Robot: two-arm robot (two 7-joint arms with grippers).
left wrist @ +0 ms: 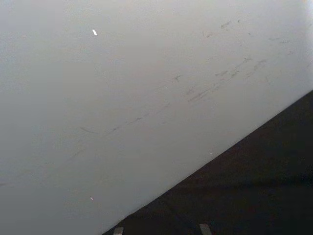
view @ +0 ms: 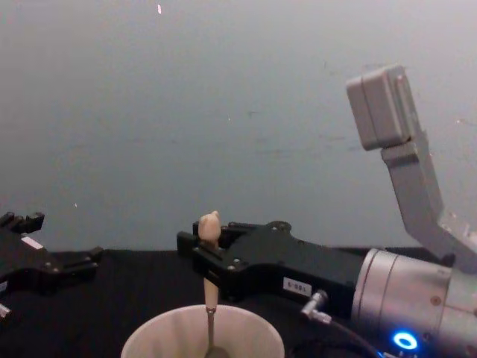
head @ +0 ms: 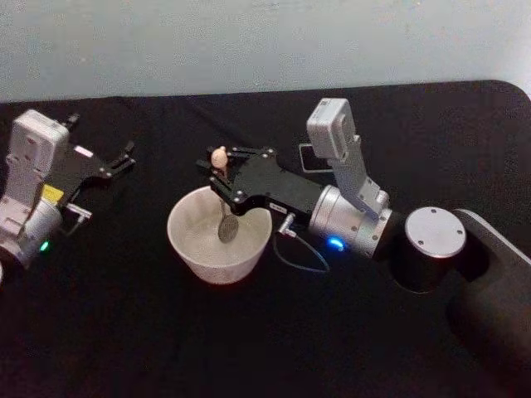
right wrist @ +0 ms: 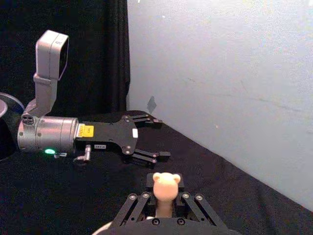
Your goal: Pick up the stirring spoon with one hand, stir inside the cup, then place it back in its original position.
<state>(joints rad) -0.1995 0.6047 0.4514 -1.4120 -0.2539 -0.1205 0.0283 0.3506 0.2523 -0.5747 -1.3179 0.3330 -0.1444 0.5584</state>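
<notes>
My right gripper (head: 221,177) is shut on the stirring spoon (head: 220,157), gripping the handle just below the beige animal-head knob. The spoon hangs upright, and its thin shaft and metal bowl (head: 227,228) reach down inside the pale cream cup (head: 217,269). From the side, the chest view has the knob (view: 209,224) above the right gripper (view: 209,265) and the shaft dipping into the cup (view: 149,339). A dark square box holder (head: 306,157) stands behind the right wrist, partly hidden by the wrist camera. My left gripper (head: 101,134) rests open at the far left, with nothing in it.
A black cloth (head: 124,332) covers the table, and a pale wall (head: 265,41) rises along its far edge. The right forearm (head: 431,240) crosses the table's right side. In the right wrist view the left gripper (right wrist: 161,138) lies beyond the knob (right wrist: 165,185).
</notes>
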